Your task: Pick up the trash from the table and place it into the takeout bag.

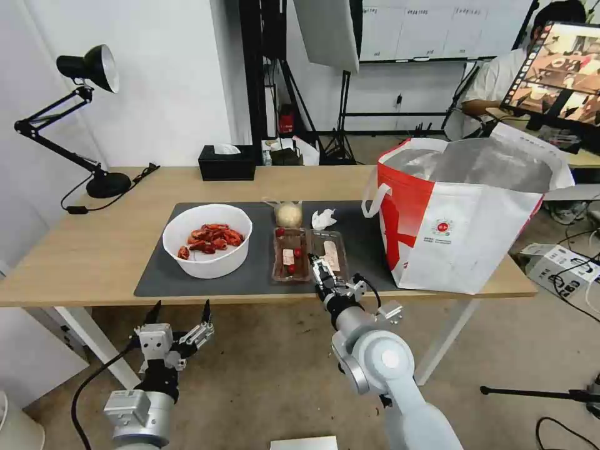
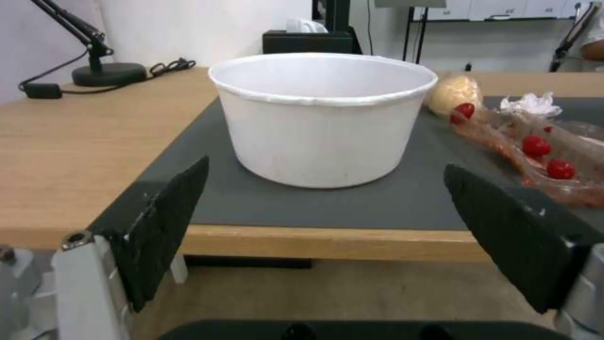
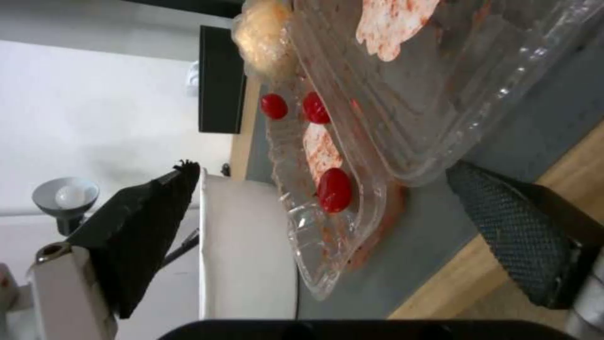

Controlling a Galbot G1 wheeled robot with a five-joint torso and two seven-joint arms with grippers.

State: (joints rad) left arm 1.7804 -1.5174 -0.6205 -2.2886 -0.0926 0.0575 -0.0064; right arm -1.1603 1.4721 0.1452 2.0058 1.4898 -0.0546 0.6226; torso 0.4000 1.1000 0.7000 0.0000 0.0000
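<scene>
Fingers of the right gripper [image 1: 320, 270] are spreading wide at the near edge of the clear plastic two-part tray of food scraps [image 1: 309, 253], straddling its rim on the dark grey rectangular mat [image 1: 369, 240]. In front of the light-wood table [image 1: 87, 250], the left gripper [image 1: 180, 310] is hanging open, facing the white round bowl of red crayfish shells [image 1: 207, 240]. Far right is standing the big white-and-red takeout bag [image 1: 465, 215].

Studio-like lab: softbox [image 1: 325, 31], tripods [image 1: 340, 119]

no text can be read anywhere; the takeout bag [image 1: 465, 234] bears a small round red logo [image 1: 442, 227] on its white front panel with tiny lines of print under it, too small to make out
</scene>
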